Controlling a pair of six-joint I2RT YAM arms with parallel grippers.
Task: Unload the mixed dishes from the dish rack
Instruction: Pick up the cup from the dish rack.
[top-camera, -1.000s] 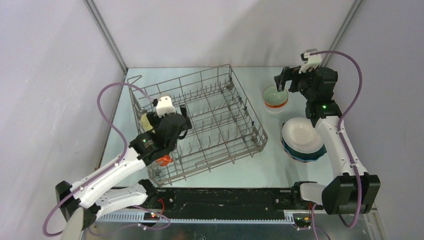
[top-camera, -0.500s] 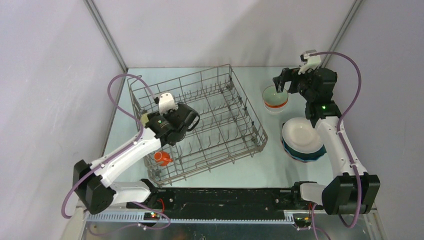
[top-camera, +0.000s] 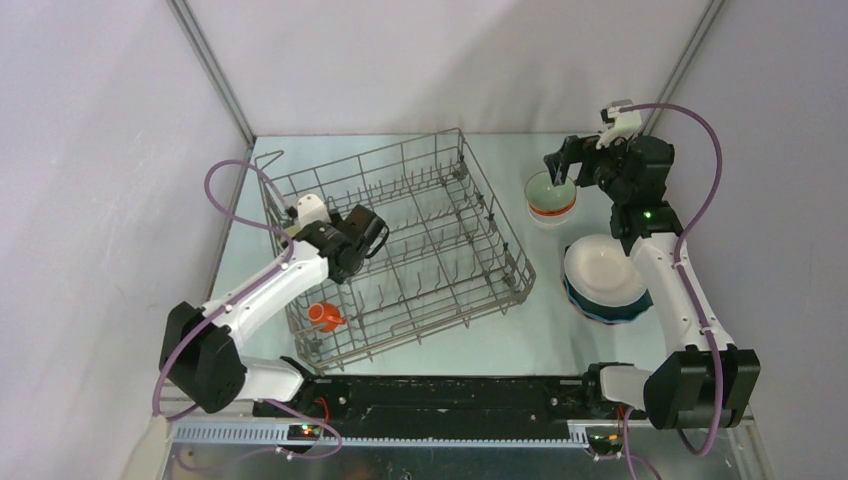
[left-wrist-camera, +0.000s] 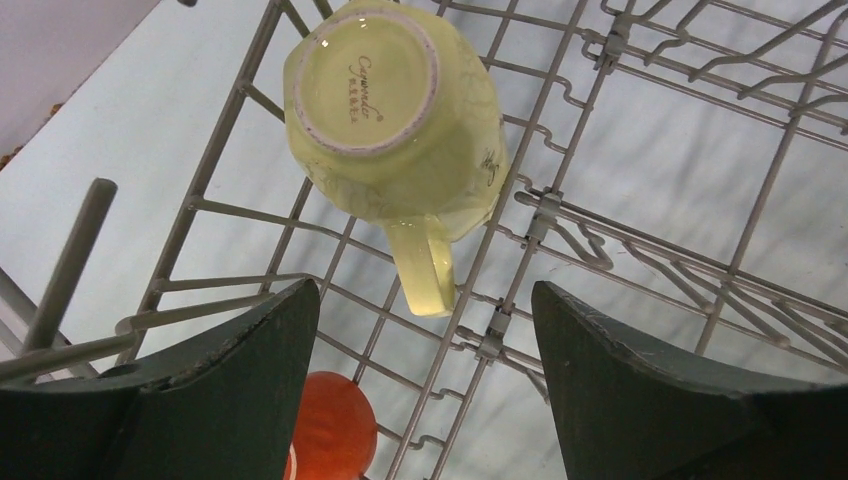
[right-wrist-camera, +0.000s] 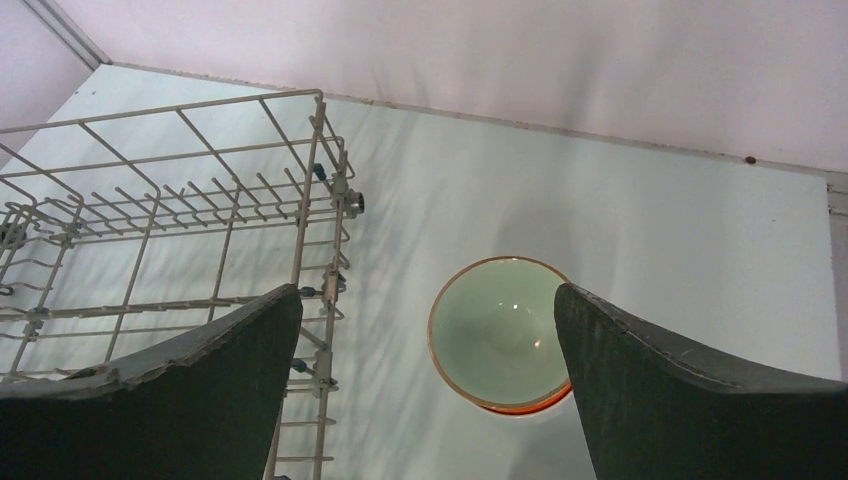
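pale yellow cup, base up, grey wire rack, probably orange mug

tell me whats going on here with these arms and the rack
The dish rack is being unloaded and is nearly empty. The left fingers hover open over an upside-down pale yellow cup in the rack, not gripping it; an orange mug also sits in there. The right fingers hang open above a pale green bowl stacked beside the rack, next to a pile of plates.

Right tool, fingers spread, above pale green orange-rimmed bowl on pale desk; grey wire dish rack leftward.
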